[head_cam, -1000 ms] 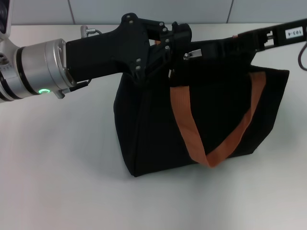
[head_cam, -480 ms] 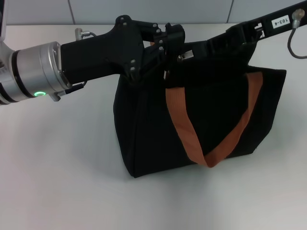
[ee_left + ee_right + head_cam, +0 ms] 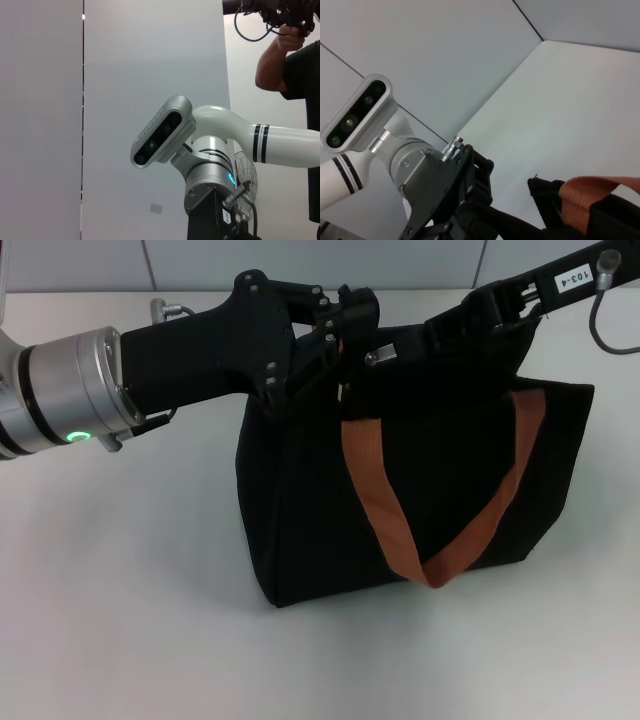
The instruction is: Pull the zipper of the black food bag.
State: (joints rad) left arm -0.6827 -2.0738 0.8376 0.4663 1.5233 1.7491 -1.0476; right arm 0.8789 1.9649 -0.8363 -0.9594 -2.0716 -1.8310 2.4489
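The black food bag (image 3: 440, 480) stands upright mid-table, an orange-brown handle (image 3: 375, 490) hanging down its front. The small silver zipper pull (image 3: 381, 355) lies on the bag's top near its left end. My left gripper (image 3: 345, 335) reaches in from the left and sits against the top left corner, right beside the pull. My right gripper (image 3: 440, 330) comes in from the upper right and rests on the bag's top, right of the pull. The right wrist view shows the left gripper (image 3: 465, 200) and a bag corner (image 3: 545, 200) with a strap (image 3: 590, 187).
The bag stands on a white table (image 3: 130, 590) with a grey wall behind it. The left wrist view shows only my right wrist camera (image 3: 160, 132), my right arm (image 3: 280, 145) and a person (image 3: 295, 65) standing behind.
Both grippers and the zipper pull have shifted a little to the left along the bag's top. The right arm has risen in the picture. The bag's top leans slightly more left.
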